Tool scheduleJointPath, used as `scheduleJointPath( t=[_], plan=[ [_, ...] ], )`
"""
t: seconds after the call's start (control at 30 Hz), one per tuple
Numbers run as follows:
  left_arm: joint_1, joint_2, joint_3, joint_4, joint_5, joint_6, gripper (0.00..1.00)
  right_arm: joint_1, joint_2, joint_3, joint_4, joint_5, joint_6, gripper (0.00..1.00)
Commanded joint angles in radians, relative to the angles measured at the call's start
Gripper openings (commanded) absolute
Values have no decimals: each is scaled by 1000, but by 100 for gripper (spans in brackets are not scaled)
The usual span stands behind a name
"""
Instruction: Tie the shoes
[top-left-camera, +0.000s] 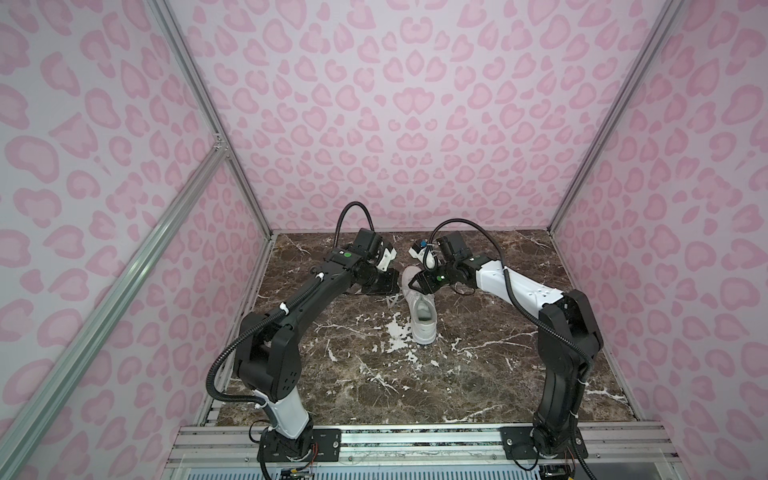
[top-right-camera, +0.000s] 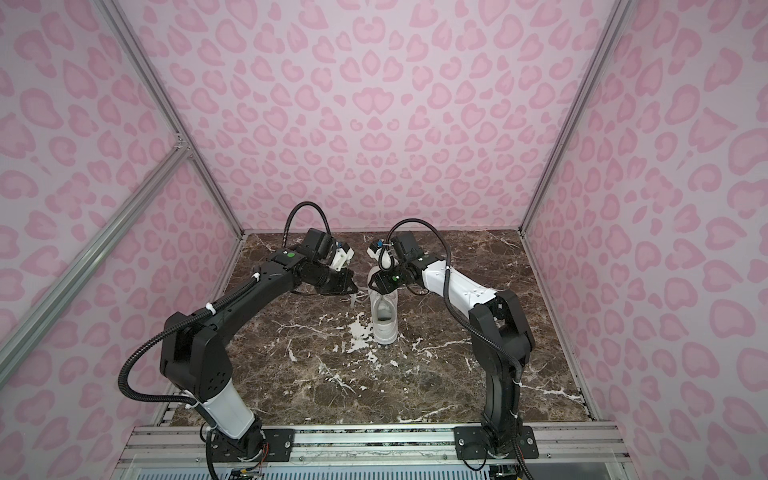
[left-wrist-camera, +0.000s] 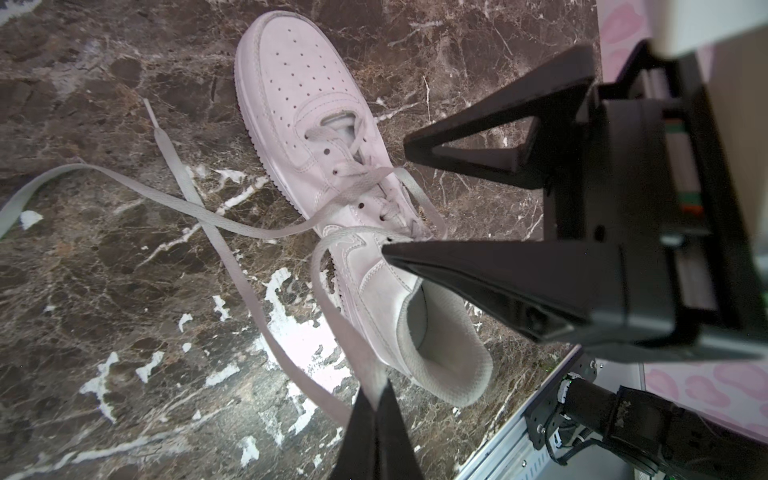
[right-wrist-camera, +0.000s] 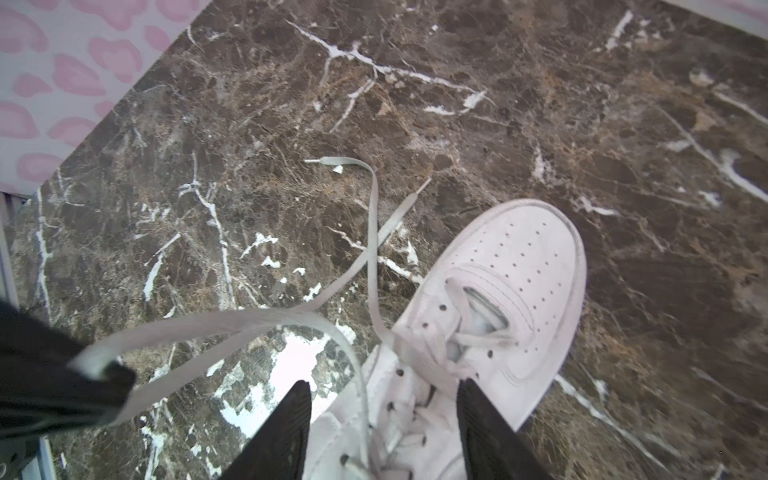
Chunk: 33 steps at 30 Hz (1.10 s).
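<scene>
1. Sneaker position. One white low-top sneaker (top-left-camera: 422, 316) stands on its sole at about the middle of the dark marble counter (top-left-camera: 498, 374). Its toe points to the far wall and its heel opening faces near. Both top views show it between the two arms (top-right-camera: 384, 316).

2. Laces. The laces (left-wrist-camera: 195, 199) are untied. Two free tails lie flat on the counter to the left of the sneaker and cross each other once. Each tail ends in an aglet on the marble, well apart from the other.

3. Left claw. The left claw (left-wrist-camera: 376, 395) is closed on one of the laces and pinches the flat band between its black fingertips. From the pinch, one run of the band curves back to the upper eyelets. The other run drops to the counter and joins the crossed tails. The right wrist view shows the same pinch (right-wrist-camera: 106, 372), with the band lifted clear of the marble. The claw is just left of the sneaker.

4. Right claw. The right claw (right-wrist-camera: 384, 395) is open and holds nothing. It is over the laced part of the sneaker, one finger toward each side of the eyelet rows. Contact with the upper cannot be confirmed.

5. Enclosure. Pink leopard-print walls (top-left-camera: 415, 124) stand on the left, far and right sides of the counter.
</scene>
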Motion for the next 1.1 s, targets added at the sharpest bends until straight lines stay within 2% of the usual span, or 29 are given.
scheduleJointPath(
  t=[0.0, 0.23, 0.37, 0.6, 0.83, 1.07],
  plan=[
    [5, 0, 16, -7, 9, 10, 5, 9, 15, -9, 19, -30, -41, 58],
    [5, -7, 25, -5, 23, 3, 5, 30, 82, 6, 89, -40, -63, 58],
    [5, -13, 22, -7, 23, 2, 5, 42, 137, 81, 43, -29, -85, 58],
    [3, -25, -10, 6, 44, -17, 5, 43, 140, 82, 128, 78, 23, 57],
    [-14, -19, -53, 39, 73, -53, 5, 38, 74, -9, 263, 170, 142, 57],
    [-26, 46, -38, 74, 89, -63, 6, 5, 69, -72, 271, 216, 205, 57]
  ],
)
